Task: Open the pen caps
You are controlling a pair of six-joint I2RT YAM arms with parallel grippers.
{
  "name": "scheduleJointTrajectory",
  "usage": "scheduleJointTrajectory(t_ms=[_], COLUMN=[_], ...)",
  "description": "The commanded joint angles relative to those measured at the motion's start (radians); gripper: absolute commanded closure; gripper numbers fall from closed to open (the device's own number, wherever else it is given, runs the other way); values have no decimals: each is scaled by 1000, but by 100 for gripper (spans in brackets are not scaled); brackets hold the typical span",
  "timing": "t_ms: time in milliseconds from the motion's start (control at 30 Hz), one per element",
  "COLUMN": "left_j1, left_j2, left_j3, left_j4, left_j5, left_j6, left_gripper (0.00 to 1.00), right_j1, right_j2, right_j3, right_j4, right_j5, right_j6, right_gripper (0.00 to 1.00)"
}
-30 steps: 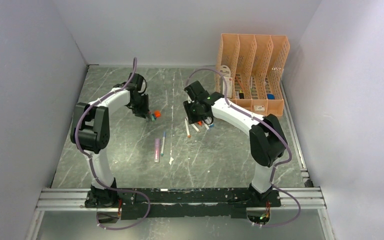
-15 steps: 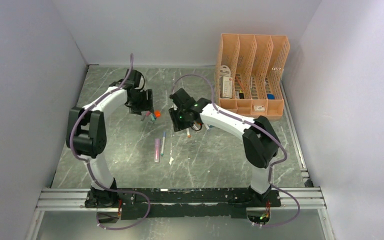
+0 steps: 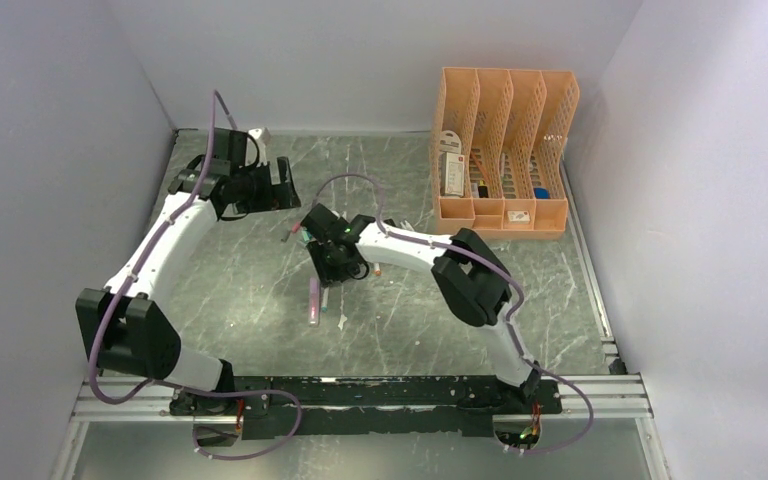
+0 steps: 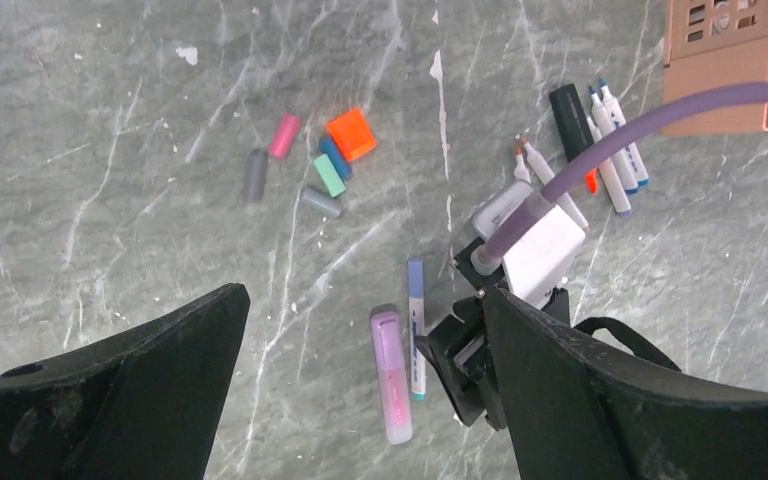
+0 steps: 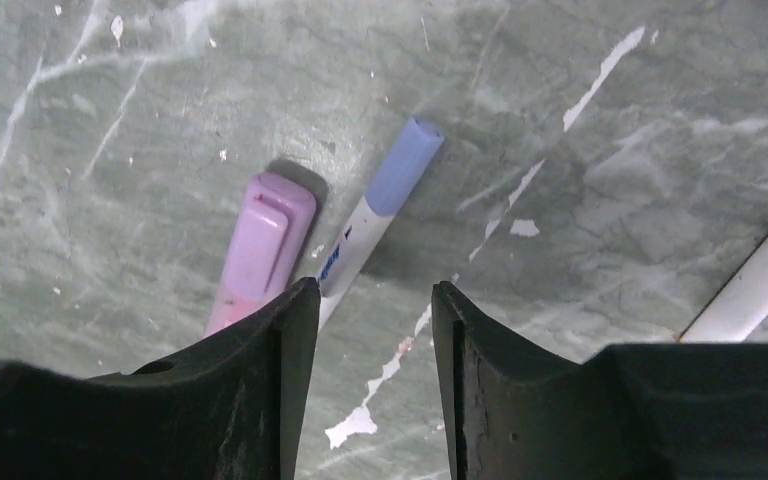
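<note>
My left gripper (image 4: 362, 300) hangs high over the table, jaws wide open and holding nothing; in the top view it (image 3: 278, 190) is at the back left. Below it lie several loose pen caps: pink (image 4: 283, 136), orange (image 4: 351, 134), teal (image 4: 329, 175) and grey (image 4: 255, 175). My right gripper (image 5: 372, 300) is open and holds nothing, low over a white pen with a blue cap (image 5: 400, 170) and a pink-purple highlighter (image 5: 260, 250). Its left finger overlaps the white barrel. In the top view the right gripper (image 3: 332, 265) sits just above the highlighter (image 3: 313, 300).
Several uncapped white markers (image 4: 615, 150) and a black marker (image 4: 572, 120) lie behind my right arm. An orange file organiser (image 3: 505, 150) stands at the back right. Grey walls close in the table on three sides.
My left gripper opened wide and rose, staying above the caps. My right arm swung left to the highlighter and blue-capped pen, its jaws opening a little.
</note>
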Motion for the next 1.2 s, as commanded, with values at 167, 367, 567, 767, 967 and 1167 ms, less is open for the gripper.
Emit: scheduleJointTrajectory(t_ms=[167,367,567,767,967,1167], left_j1=[17,20,20,20,8,-123], left_j2=[-46,-50,-49,-55,-100,-142], left_j3=[-49,-60,-71,-105,-289,-430], left_j4=[-26,-19,-5,52,406,802], left_j5=[56,66,98,243,571,615], left_j6=[12,7,-6,-14,-264,-532], left_gripper=[1,0,0,0,1,0], right_j1=[42,61,64,12,-143,-265], right_j2=[94,70,-5,-251,-570,-735], right_j3=[110,59,-55,-244,-446,-561], right_j4=[-96,-142,-126,25,207,365], right_j5=[94,152,187,66,-173,-391], right_j6=[22,18,6,-27,-2,46], right_gripper=[59,67,88,94,94,94])
